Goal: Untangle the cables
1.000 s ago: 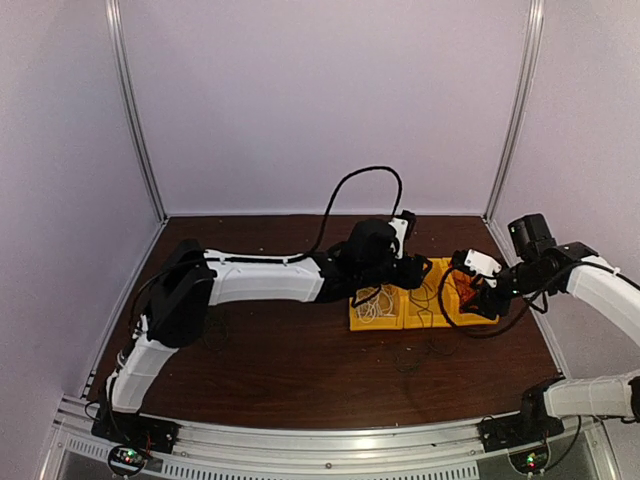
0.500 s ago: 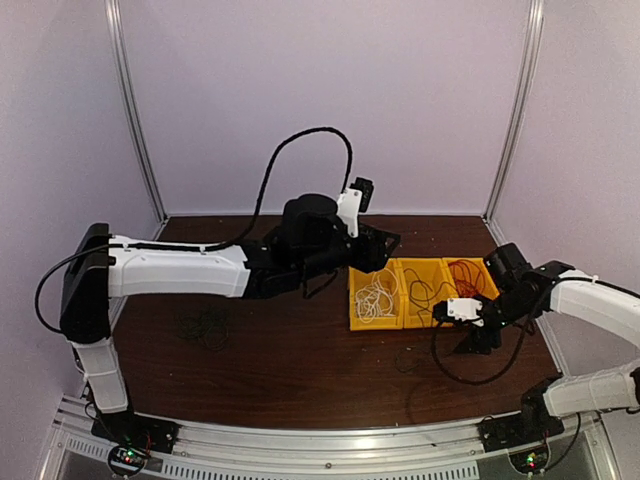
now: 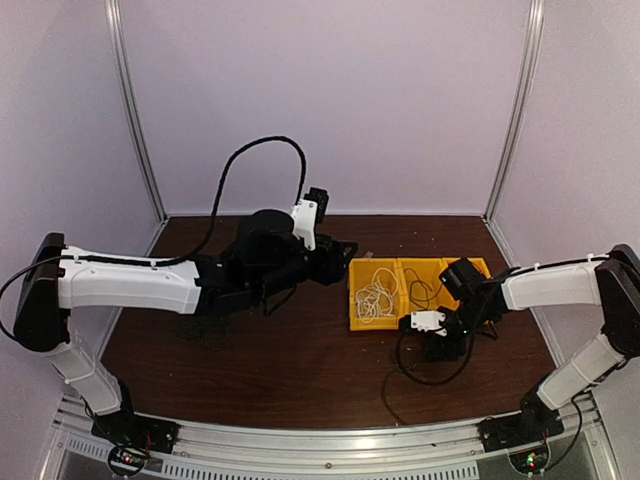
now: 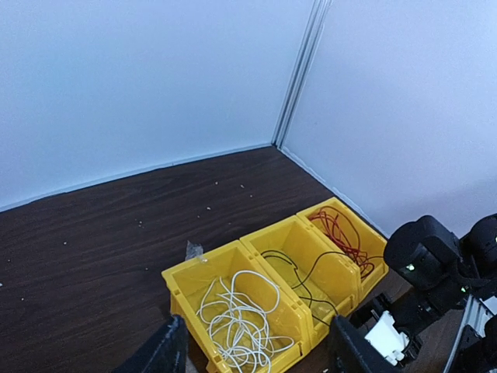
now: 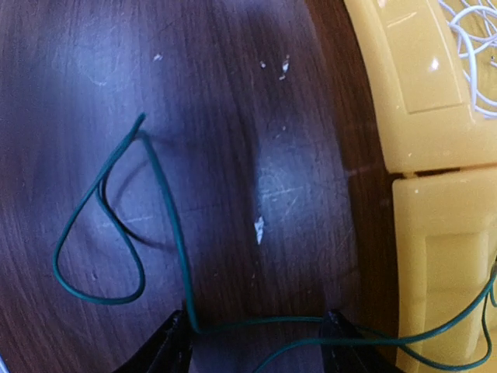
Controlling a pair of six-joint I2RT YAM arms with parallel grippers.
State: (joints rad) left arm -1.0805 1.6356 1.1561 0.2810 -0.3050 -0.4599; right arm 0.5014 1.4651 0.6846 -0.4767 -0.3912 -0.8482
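Observation:
Three yellow bins (image 4: pixel 180 281) stand side by side. White cables (image 4: pixel 242 309) fill the nearest one, a black cable (image 4: pixel 304 273) lies in the middle one and red cables (image 4: pixel 346 238) in the far one. My left gripper (image 4: pixel 256 359) hovers open and empty just left of the bins, also seen from above (image 3: pixel 343 262). A thin dark green cable (image 5: pixel 159 194) loops on the table in front of the bins. My right gripper (image 5: pixel 256 346) is low over it and open, with a stretch of the cable running between the fingertips (image 5: pixel 175 342).
A loose tangle of dark cables (image 3: pixel 203 328) lies on the brown table (image 3: pixel 300 370) under the left arm. The yellow bin rims (image 5: pixel 431 148) are close on the right of the right gripper. White walls enclose the table on three sides.
The left arm has drawn back to the left, off the bins. The right arm has left the red cables' bin and come down to the table in front of the bins.

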